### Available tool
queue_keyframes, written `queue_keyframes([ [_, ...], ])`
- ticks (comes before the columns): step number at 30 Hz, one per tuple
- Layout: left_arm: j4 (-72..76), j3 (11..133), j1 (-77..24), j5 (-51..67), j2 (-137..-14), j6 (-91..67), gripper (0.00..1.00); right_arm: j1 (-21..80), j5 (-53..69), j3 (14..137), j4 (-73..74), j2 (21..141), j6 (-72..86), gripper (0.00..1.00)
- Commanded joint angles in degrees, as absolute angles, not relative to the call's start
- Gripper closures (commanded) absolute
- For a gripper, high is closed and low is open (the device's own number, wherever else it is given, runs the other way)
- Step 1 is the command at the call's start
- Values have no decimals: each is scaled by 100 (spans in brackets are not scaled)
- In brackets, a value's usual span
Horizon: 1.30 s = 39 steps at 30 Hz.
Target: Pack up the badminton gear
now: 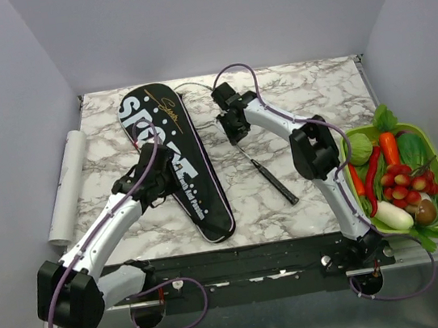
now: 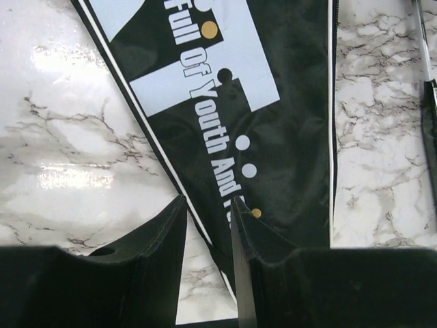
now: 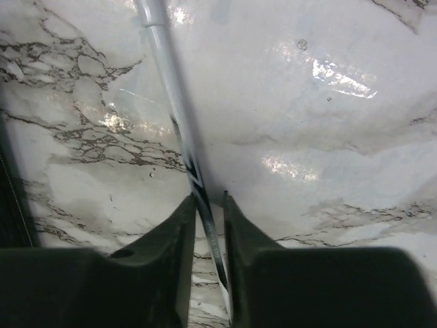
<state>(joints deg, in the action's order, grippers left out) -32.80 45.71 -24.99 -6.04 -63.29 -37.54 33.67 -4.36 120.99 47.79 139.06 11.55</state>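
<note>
Right fingers (image 3: 208, 205) pinch racket (image 3: 179, 130) shaft | left fingers (image 2: 208, 208) straddle bag (image 2: 287, 137) edge

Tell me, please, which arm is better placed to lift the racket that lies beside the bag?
The right. Its gripper already has the racket shaft between its fingers, which look closed on it. The left gripper hangs over the edge of the bag, fingers apart, away from the racket.

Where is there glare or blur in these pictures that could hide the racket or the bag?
Right wrist view: bright glare patches on the marble table, and the racket shaft looks soft and pale near the top. Left wrist view: a broad sheen on the marble left of the bag, whose lettering stays sharp. Top view: even light, no strong glare.
</note>
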Motion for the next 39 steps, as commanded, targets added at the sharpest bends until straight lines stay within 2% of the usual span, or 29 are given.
queue_keyframes([
  [1, -3270, 4921, -2531, -826, -6801, -3499, 59, 3401, -439, 11795, 5054, 13975, 1107, 77],
  [3, -3270, 5132, -2531, -844, -6943, -3419, 58, 3410, -535, 11716, 5063, 13931, 1142, 94],
  [4, -3270, 5211, -2531, -852, -7074, -3341, 58, 3410, -571, 11681, 5063, 13905, 1151, 99],
  [10, -3383, 6055, -2566, -967, -7811, -3112, 47, 3410, -861, 11295, 5028, 13405, 1388, 99],
  [13, -3436, 6512, -2636, -1054, -8251, -3006, 43, 3419, -967, 10619, 4791, 12853, 1503, 99],
  [26, -3955, 8357, -3603, -1573, -10001, -2532, 38, 3270, -1336, 8580, 4228, 11347, 2109, 99],
  [31, -4122, 8718, -4095, -2012, -10502, -2233, 34, 3217, -1213, 8245, 4105, 11048, 2188, 99],
  [39, -3982, 8394, -4412, -2469, -10758, -2118, 33, 3217, -1064, 7989, 3999, 10942, 2224, 99],
])
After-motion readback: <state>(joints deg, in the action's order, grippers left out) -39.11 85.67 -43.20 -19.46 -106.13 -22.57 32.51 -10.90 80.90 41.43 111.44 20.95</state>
